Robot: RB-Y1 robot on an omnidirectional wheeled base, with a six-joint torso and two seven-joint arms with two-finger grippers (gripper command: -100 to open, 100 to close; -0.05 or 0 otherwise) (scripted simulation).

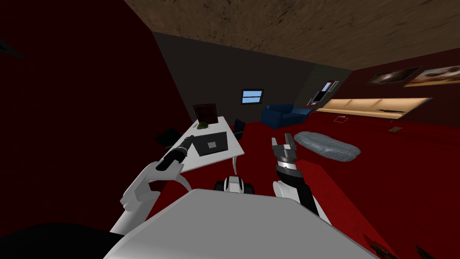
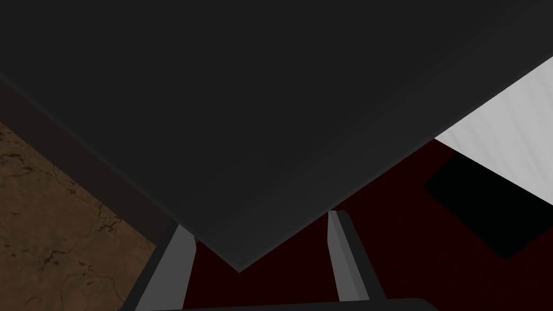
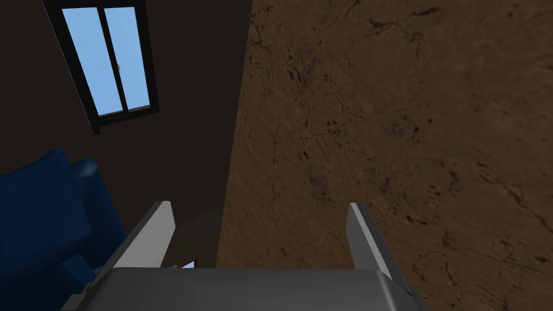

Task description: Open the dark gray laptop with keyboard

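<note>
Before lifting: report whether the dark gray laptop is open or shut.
Open, apparently: the dark gray laptop has its lid raised on the white table.

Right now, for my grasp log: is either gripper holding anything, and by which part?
Nothing is gripped. The left gripper, open, straddles a corner of the dark laptop without clamping it; the right gripper is open and empty.

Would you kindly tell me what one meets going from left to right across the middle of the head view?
First the left gripper → dark grey open laptop on the white table → right gripper, raised → pale grey oval rug on the red floor.
</note>
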